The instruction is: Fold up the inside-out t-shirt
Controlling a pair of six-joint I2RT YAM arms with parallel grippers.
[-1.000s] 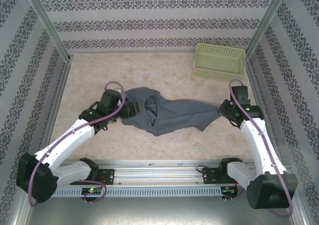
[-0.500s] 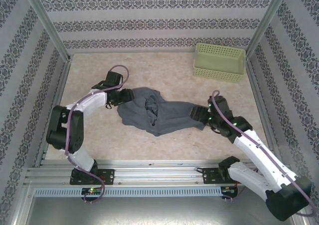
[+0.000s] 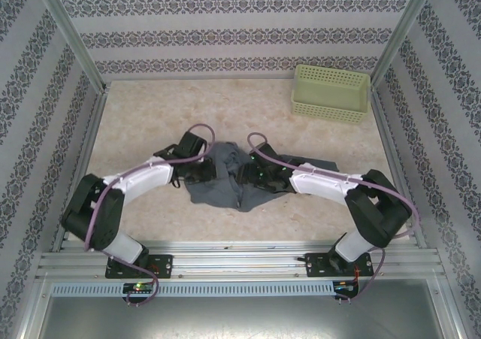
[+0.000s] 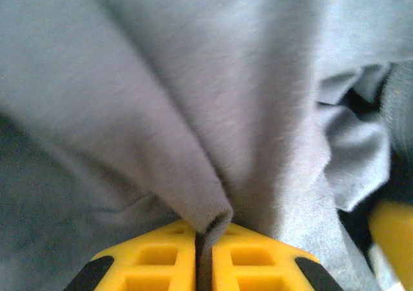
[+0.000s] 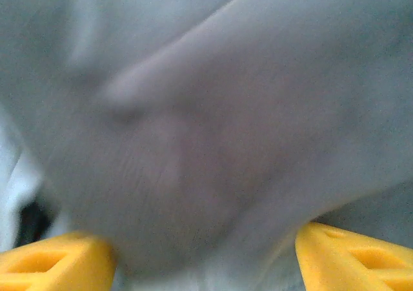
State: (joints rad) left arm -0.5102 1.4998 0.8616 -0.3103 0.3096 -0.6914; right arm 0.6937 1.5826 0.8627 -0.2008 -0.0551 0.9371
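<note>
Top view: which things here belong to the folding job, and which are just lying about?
In the job: slate blue-grey cotton t-shirt, left fingers pinching it, right fingers open around it.
Lying about: pale yellow-green perforated plastic basket.

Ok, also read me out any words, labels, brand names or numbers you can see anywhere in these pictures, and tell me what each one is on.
None: no readable text in any view.
The slate blue-grey t-shirt is plain, with no print or tag showing.
The pale green perforated basket bears no label.
The wallpaper carries ornamental bands, not letters.
</note>
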